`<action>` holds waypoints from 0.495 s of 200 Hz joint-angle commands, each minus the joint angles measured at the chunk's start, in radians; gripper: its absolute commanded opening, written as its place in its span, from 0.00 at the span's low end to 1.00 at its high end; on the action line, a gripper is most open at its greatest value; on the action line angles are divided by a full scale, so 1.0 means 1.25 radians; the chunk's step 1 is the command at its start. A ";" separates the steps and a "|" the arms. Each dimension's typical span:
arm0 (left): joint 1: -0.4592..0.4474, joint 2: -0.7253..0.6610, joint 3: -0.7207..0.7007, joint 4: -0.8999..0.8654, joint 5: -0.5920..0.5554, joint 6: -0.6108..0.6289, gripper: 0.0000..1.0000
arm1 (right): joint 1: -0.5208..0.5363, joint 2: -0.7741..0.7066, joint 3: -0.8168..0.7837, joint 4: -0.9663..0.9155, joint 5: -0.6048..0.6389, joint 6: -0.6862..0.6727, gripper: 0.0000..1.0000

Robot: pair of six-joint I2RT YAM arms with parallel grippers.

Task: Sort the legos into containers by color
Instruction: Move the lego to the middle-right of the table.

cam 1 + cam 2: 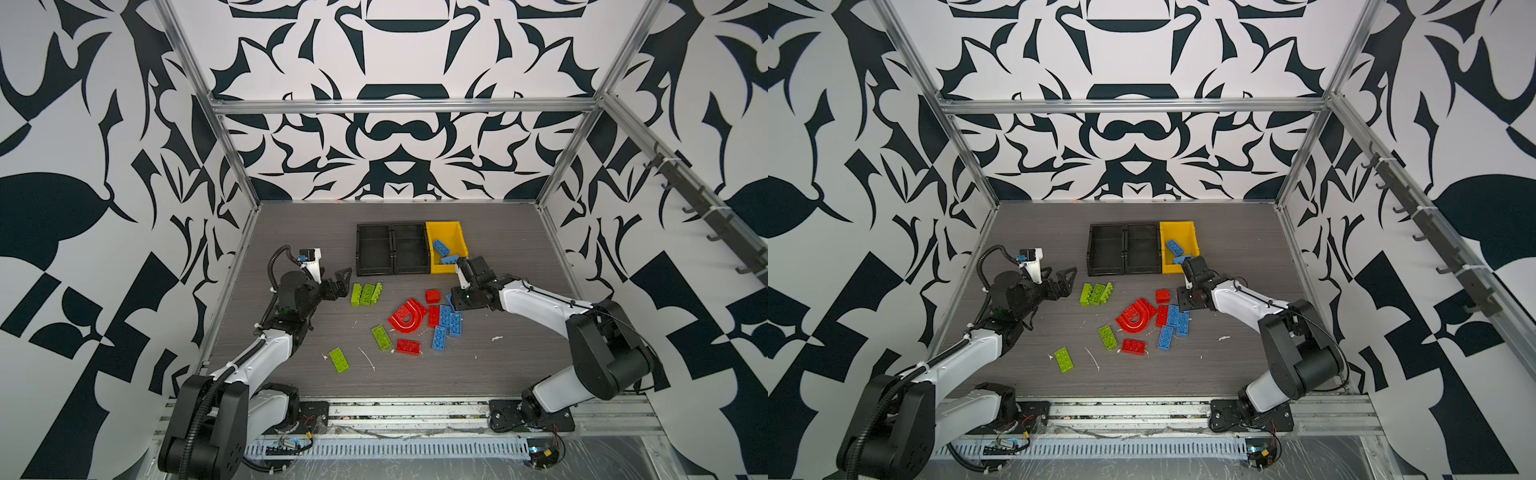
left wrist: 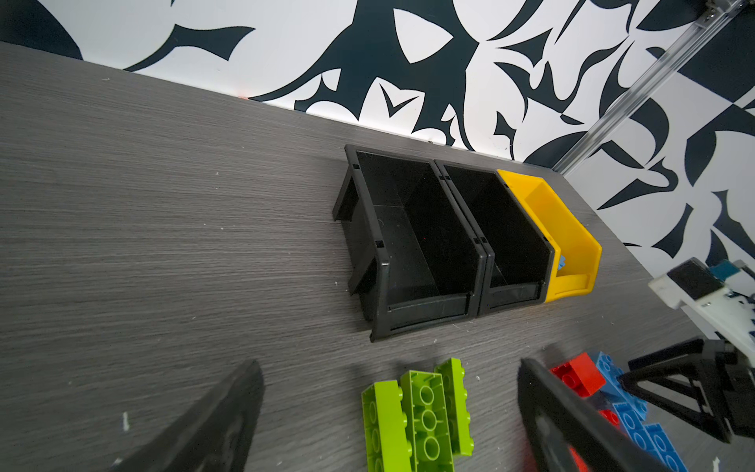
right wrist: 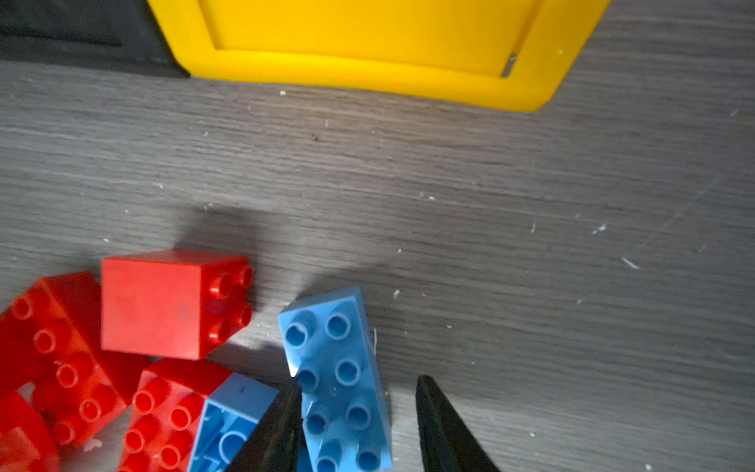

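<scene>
Legos, mixed lot, sorting barely begun: two blue bricks point(image 1: 441, 248) lie in the yellow bin point(image 1: 444, 227), the black bins point(image 1: 374, 253) beside it stand empty, and the rest lies loose on the counter point(image 3: 490, 204). Item under approach: blue two-by-four brick point(image 3: 335, 351), studs up, on the counter in front of the yellow bin and apart from it. The right pincer point(image 3: 358, 380) straddles it near one end, part-open and not yet clamped; one finger touches a long side, the other stands just clear. The left pincer point(image 2: 390, 367) is wide open and empty, just short of three lime green bricks point(image 2: 416, 412) lying together on their sides. Hazards, as judged:
- Uneven contact may shove or twist the brick as the jaws close.
- A hold so near one end may let it pivot and droop on lifting.
- The touching finger sits against an inverted blue brick point(image 3: 228, 425), which could be dragged along or knocked into the red cube brick point(image 3: 151, 304).
- A low carry could strike the bin's front lip.
</scene>
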 commanded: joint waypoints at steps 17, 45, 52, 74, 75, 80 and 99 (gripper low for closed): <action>-0.001 -0.014 -0.007 -0.003 -0.007 0.005 0.99 | -0.022 -0.004 0.005 0.020 -0.009 -0.009 0.48; -0.001 -0.017 -0.008 -0.004 -0.009 0.005 0.99 | -0.058 -0.021 -0.015 0.020 -0.012 0.003 0.48; -0.001 -0.017 -0.008 -0.004 -0.008 0.005 0.99 | -0.075 -0.030 -0.022 0.020 -0.018 0.011 0.48; -0.001 -0.019 -0.010 -0.005 -0.009 0.005 0.99 | -0.100 -0.074 -0.022 0.004 -0.024 0.017 0.48; -0.001 -0.019 -0.009 -0.005 -0.010 0.005 0.99 | -0.100 -0.076 -0.021 0.002 -0.022 0.017 0.48; -0.002 -0.018 -0.009 -0.005 -0.009 0.005 0.99 | -0.100 -0.087 -0.016 -0.008 -0.014 0.015 0.49; -0.001 -0.017 -0.008 -0.004 -0.008 0.003 0.99 | -0.096 -0.117 -0.003 -0.024 -0.008 0.014 0.51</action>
